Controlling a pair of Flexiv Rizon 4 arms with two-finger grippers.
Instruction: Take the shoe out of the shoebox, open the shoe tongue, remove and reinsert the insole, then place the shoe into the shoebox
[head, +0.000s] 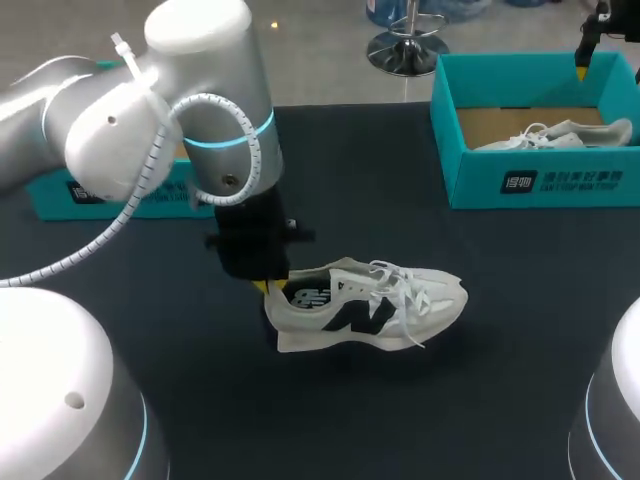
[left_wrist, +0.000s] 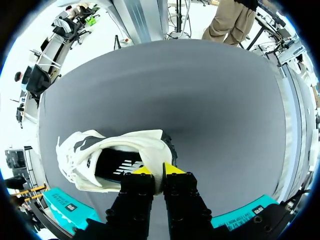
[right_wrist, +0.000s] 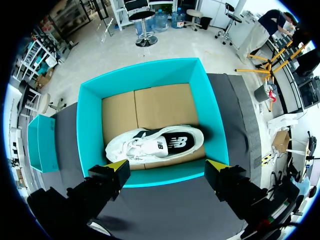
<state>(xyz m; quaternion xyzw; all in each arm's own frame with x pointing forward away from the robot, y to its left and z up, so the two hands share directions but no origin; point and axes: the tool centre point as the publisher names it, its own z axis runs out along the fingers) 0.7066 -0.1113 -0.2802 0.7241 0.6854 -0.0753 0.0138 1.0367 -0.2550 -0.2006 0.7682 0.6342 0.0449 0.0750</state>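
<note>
Left wrist view: left gripper (left_wrist: 158, 170) only pinches the shoe (left_wrist: 82, 150) by its heel rim, could slip when lifted; right gripper (right_wrist: 167, 169) hangs open.

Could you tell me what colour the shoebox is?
The shoebox is teal, brown cardboard inside; best in right wrist view.

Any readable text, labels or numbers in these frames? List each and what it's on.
Shoebox, front wall: white print, too blurred to read.
Teal lid, far left: white print, partly hidden, unreadable.
Shoe on the table, side: dark logo shape, no words.
Its insole: white logo mark, no legible text.
Shoe in the box: same mark inside.
No numbers or signs.
</note>
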